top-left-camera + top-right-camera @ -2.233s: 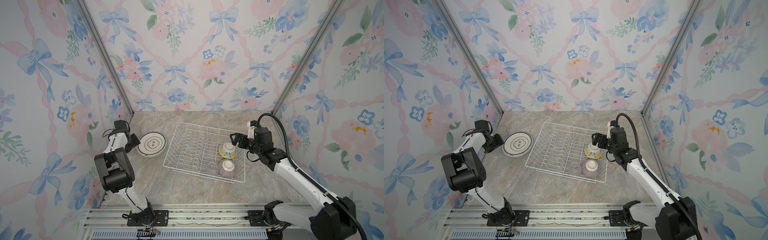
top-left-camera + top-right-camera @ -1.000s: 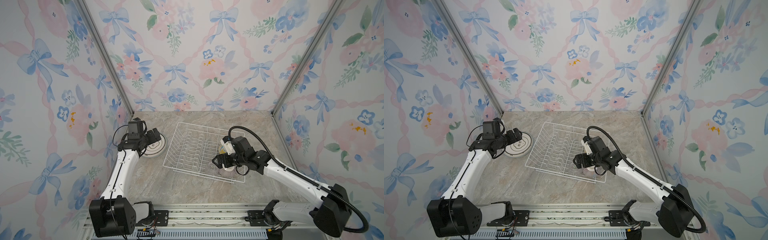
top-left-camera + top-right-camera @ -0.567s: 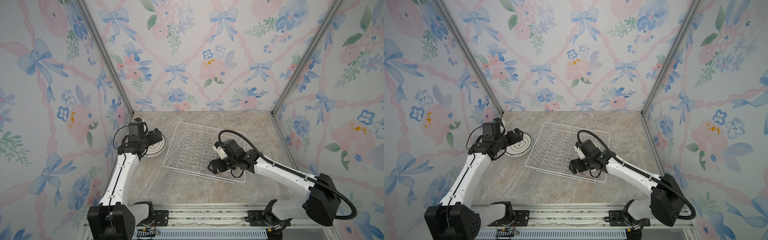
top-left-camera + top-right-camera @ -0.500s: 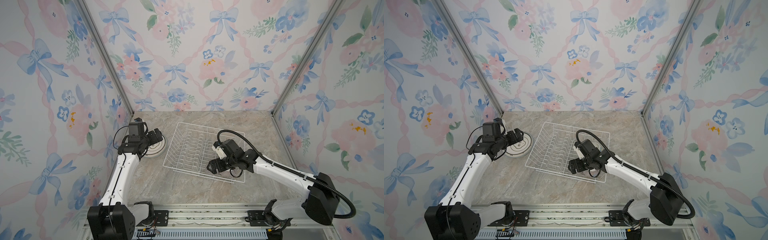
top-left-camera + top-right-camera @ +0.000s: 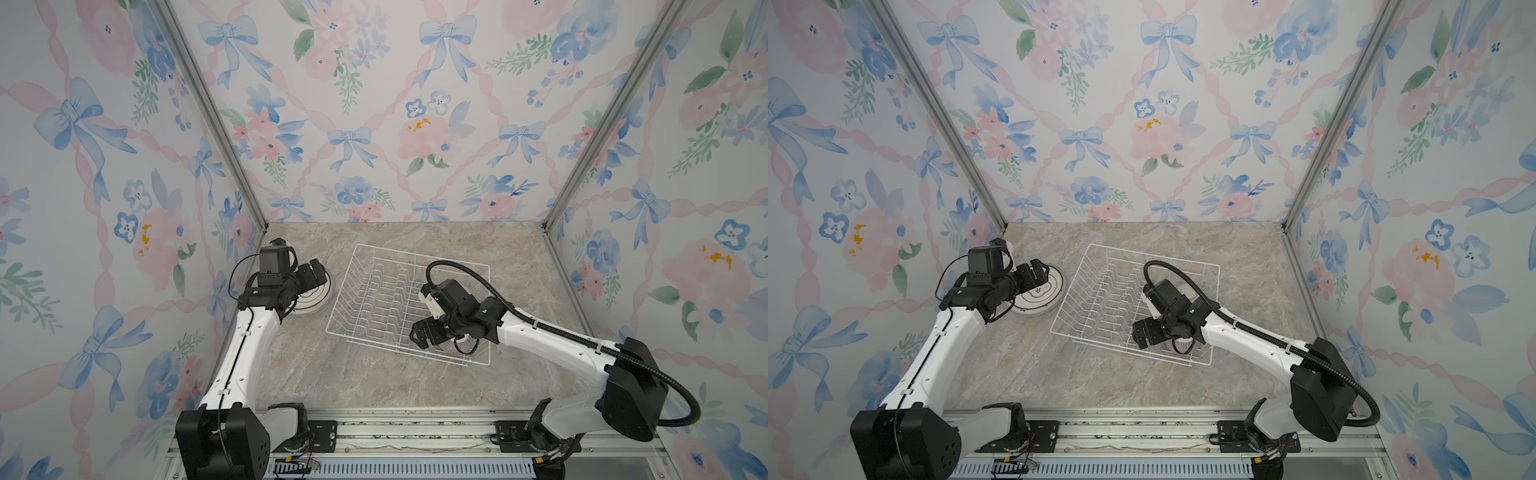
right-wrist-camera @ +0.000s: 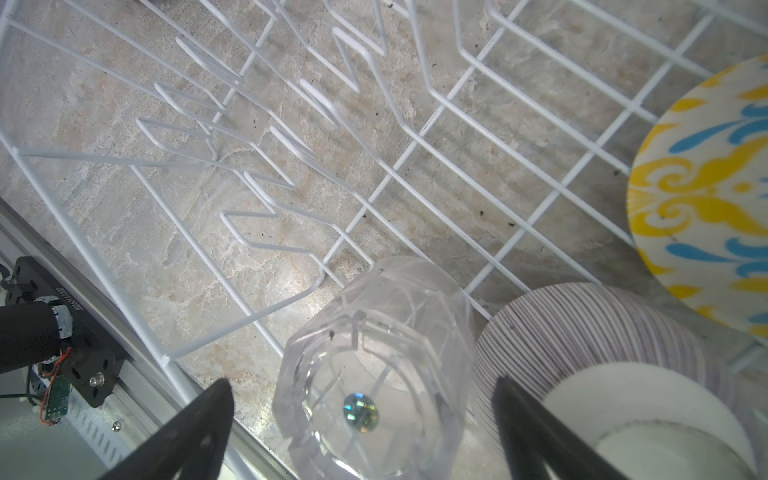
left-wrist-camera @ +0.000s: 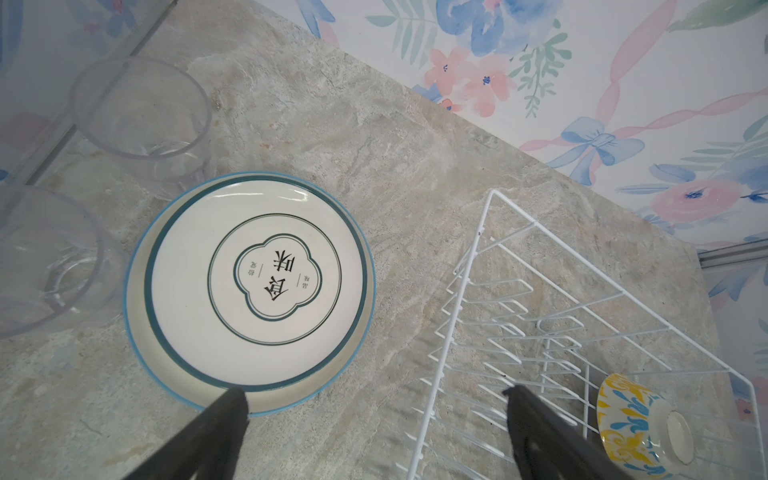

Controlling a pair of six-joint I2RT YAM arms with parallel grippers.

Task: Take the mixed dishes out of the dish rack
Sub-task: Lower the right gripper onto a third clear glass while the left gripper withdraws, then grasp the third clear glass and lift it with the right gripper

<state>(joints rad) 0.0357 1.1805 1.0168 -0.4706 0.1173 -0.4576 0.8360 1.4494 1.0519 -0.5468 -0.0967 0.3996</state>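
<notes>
A: What do both top views show?
B: A large white wire dish rack (image 5: 390, 299) sits skewed on the grey marbled bench (image 5: 353, 374), toward its middle. The right gripper (image 5: 420, 333) hangs inside the rack's near right corner, its arm hiding most of what lies there. The left gripper (image 5: 1036, 272) hovers over a round white plate with a dark rim band (image 5: 1047, 294), which lies flat near the bench's left edge, just beside the rack.

A: And the left wrist view?
B: The two black fingers (image 7: 216, 424) stand wide apart with nothing between them. The plate (image 7: 249, 291) lies face up, and two clear glasses (image 7: 141, 108) stand upright touching or nearly touching its rim. A yellow-blue floral bowl (image 7: 636, 424) sits upside down in the rack (image 7: 490, 291).

A: The right wrist view?
B: Fingers (image 6: 195, 428) spread wide, flanking a small clear faceted glass (image 6: 374, 374) standing mouth-down in the rack (image 6: 291, 124), apparently not yet touching it. A grey-striped bowl (image 6: 594, 332), upturned, sits just beside it; the floral bowl (image 6: 706, 187) lies beyond.
</notes>
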